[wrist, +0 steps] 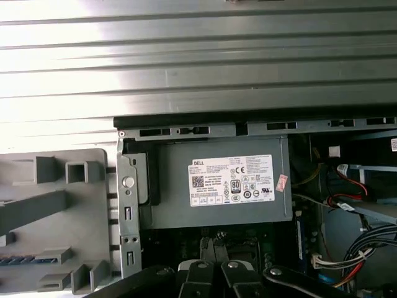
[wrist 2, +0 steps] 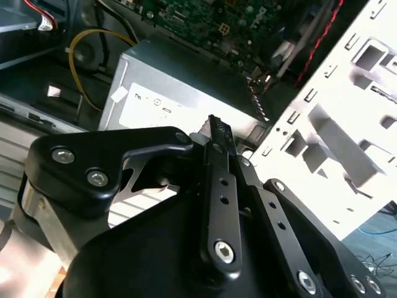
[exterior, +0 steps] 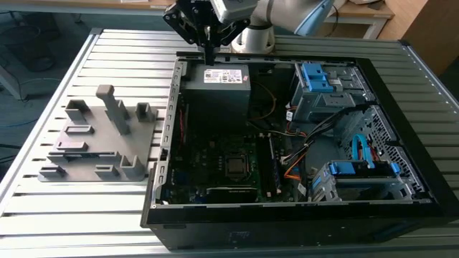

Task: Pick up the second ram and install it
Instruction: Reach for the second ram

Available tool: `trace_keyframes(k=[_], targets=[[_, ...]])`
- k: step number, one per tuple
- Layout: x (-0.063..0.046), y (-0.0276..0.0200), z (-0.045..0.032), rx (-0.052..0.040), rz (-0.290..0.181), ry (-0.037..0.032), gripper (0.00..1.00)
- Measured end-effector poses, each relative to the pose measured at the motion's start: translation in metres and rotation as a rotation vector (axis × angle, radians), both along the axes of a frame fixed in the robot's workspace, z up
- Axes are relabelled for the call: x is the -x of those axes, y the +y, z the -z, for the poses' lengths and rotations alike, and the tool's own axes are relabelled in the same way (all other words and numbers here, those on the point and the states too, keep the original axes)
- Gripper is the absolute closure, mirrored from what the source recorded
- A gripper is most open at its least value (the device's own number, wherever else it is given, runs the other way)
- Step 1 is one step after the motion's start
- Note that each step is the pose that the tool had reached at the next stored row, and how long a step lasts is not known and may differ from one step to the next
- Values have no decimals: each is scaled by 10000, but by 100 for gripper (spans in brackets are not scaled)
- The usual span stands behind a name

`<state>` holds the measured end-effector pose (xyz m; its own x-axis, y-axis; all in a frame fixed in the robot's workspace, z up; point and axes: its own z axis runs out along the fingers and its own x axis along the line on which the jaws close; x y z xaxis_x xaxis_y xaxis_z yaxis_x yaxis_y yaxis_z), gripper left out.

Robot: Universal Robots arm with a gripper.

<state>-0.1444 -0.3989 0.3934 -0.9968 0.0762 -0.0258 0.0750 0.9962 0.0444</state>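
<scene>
The gripper (exterior: 209, 60) is clenched, apparently on nothing, above the power supply (exterior: 219, 88). The second ram (exterior: 85, 155) is judged to lie slotted in the grey fixture (exterior: 100, 129), at seven o'clock from the gripper in the exterior view. Light, stiff and fragile, it is best pinched mid-length across its faces.

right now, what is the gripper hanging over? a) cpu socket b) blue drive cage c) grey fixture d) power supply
d: in the exterior view the gripper hangs above the labelled power supply at the case's far end, well clear of the grey fixture.
</scene>
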Motion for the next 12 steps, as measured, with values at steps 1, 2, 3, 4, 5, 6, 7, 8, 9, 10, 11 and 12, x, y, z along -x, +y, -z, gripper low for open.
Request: trace_keyframes(k=[1,2,3,4,5,6,7,8,9,10,11,12], targets=[[17,0,0,-1,0,-2,90],[35,0,0,0,1,-4,90],[56,0,0,-1,1,-7,90],[78,0,1,-1,1,-10,90],[101,0,1,-1,2,-13,90],[124,0,1,-1,1,-15,90],[146,0,1,-1,0,-17,90],[165,0,1,-1,0,-18,90],[182,0,0,0,0,-18,90],[199,0,0,-1,0,-18,90],[214,0,1,-1,1,-20,90],[230,0,0,0,1,-19,90]])
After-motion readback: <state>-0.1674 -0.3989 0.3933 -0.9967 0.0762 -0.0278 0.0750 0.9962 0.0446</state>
